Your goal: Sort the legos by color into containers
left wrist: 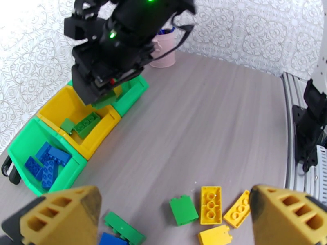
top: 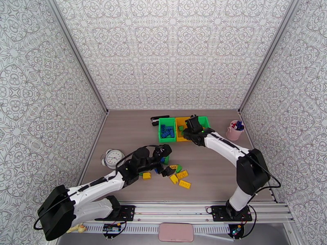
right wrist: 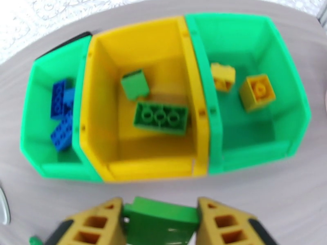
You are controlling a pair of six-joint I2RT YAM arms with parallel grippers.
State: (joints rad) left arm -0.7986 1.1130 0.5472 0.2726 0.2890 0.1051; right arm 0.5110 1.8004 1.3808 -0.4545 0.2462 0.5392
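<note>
Containers (right wrist: 87, 99) with blue, green, yellow legos (right wrist: 160, 118); right fingers (right wrist: 98, 225) clamped on green lego (right wrist: 159, 220), left fingers (left wrist: 61, 217) apart.

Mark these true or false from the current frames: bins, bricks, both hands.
1. The right hand grips a green brick. True.
2. The yellow bin holds yellow pieces. False: it holds two green bricks.
3. Blue bricks lie in the left green bin. True.
4. The left hand is shut on a brick. False: it is open and holds nothing, above loose bricks on the table.
5. The right green bin has nothing in it. False: two yellow bricks sit inside.
</note>
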